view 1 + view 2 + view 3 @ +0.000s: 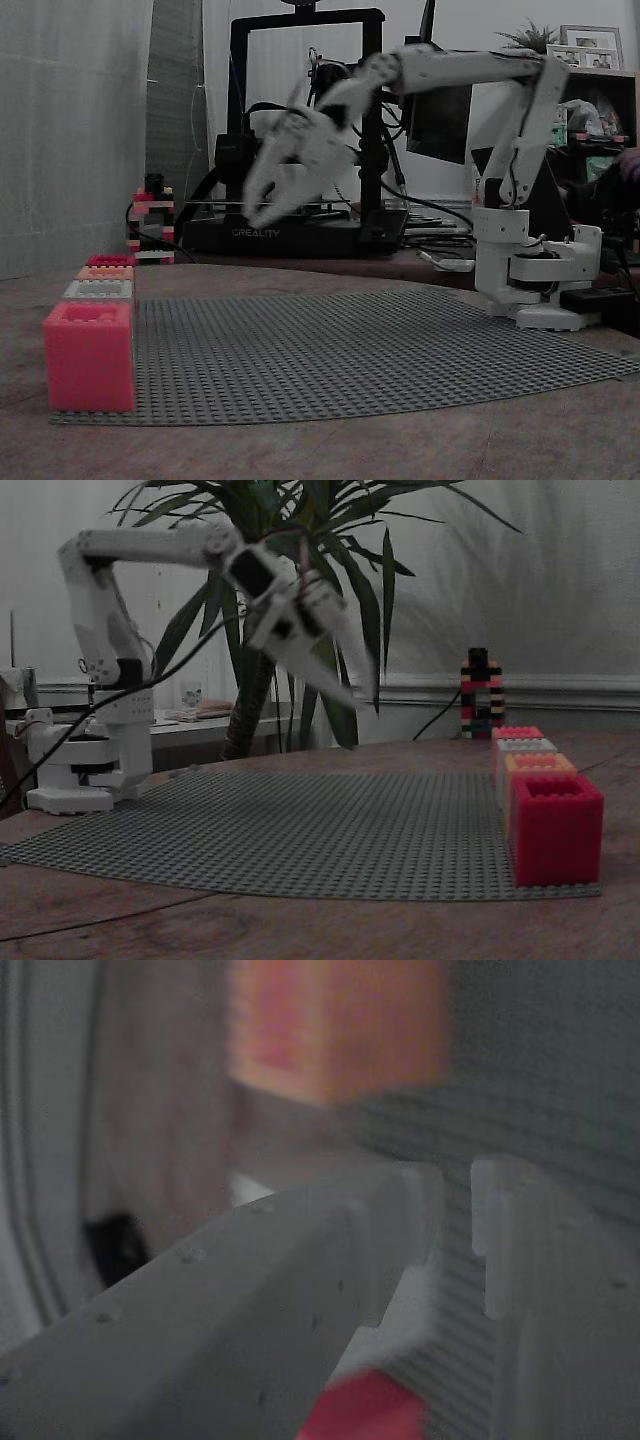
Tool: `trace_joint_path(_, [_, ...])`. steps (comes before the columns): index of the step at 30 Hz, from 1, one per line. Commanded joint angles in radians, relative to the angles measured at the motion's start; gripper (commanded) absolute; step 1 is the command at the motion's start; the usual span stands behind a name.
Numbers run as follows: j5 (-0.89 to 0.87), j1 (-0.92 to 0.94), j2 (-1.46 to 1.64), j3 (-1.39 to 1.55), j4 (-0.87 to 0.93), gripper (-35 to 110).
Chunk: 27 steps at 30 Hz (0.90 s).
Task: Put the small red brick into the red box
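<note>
Transit step: gripper (262,205) mid-air, upper centre. Fingers nearly closed; brick (362,1407), bottom centre of wrist view, not between them. Next: open the fingers.

The only readable text is the brand name "CREALITY", in pale letters on the front of the black 3D printer's base (300,232), which stands beyond the table's far edge in a fixed view.

Brown table (300,450) under grey studded baseplate (350,350), arm base (540,290) alongside.
</note>
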<state>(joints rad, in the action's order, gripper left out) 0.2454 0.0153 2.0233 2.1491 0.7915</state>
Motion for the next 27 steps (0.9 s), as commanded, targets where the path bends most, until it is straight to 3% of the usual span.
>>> trace_joint_path(1, [-0.006,-0.037,0.264,0.242,-0.003,0])
trace_joint_path(11, [-0.146,-0.058,0.767,0.696,0.044,0])
trace_joint_path(27, [-0.268,-0.091,1.170,0.750,0.437,0])
